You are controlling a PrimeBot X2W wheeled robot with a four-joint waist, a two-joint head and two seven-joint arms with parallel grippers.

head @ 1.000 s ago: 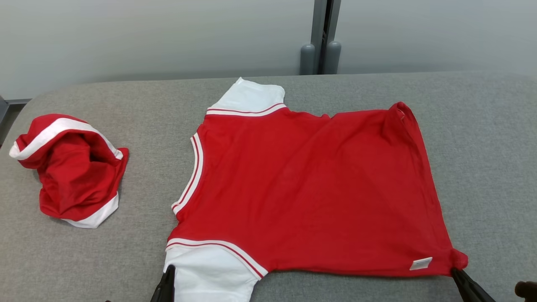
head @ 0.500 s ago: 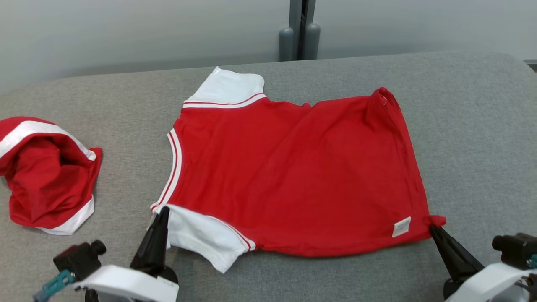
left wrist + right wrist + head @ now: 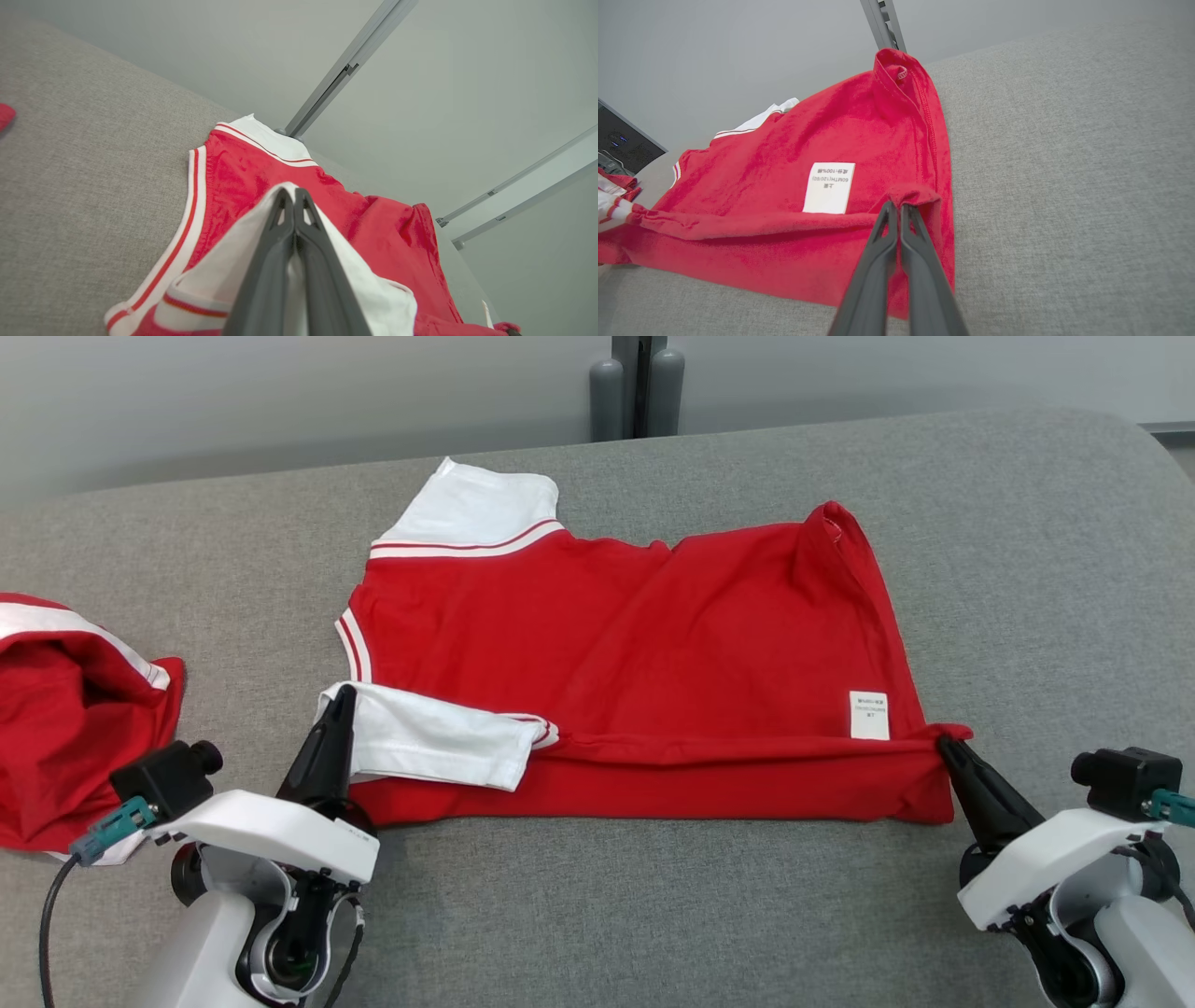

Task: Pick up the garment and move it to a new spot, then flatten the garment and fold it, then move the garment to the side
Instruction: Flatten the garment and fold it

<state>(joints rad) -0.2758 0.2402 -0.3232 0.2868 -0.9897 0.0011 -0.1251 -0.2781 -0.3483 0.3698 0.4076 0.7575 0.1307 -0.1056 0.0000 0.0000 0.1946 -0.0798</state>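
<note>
head view: the red garment (image 3: 635, 644) lies spread in the middle of the grey counter (image 3: 1027, 569), mostly smooth, so moving it to a new spot and flattening it look done. the fold looks under way: the near edge is doubled over toward the far side, making a long ridge from the white near sleeve (image 3: 429, 742) across to the hem corner (image 3: 948, 735), with the care label (image 3: 868, 714) turned face up. by my reading, finishing this fold, any further folds and the move to the side are left. the left claw (image 3: 344, 693) reaches in from the lower left, fingers slanting up and forward, tips together on the end of the sleeve. the right claw (image 3: 945, 744) comes in from the lower right, tips clamped on the hem corner. a crumpled second garment (image 3: 65, 728) sits at the left edge, well apart.

left wrist view: the two dark fingers are pressed tight together, with white sleeve cloth draped around them.

right wrist view: the fingers are closed on the bunched red corner, held a little above the counter, with the label just beside them.
</note>
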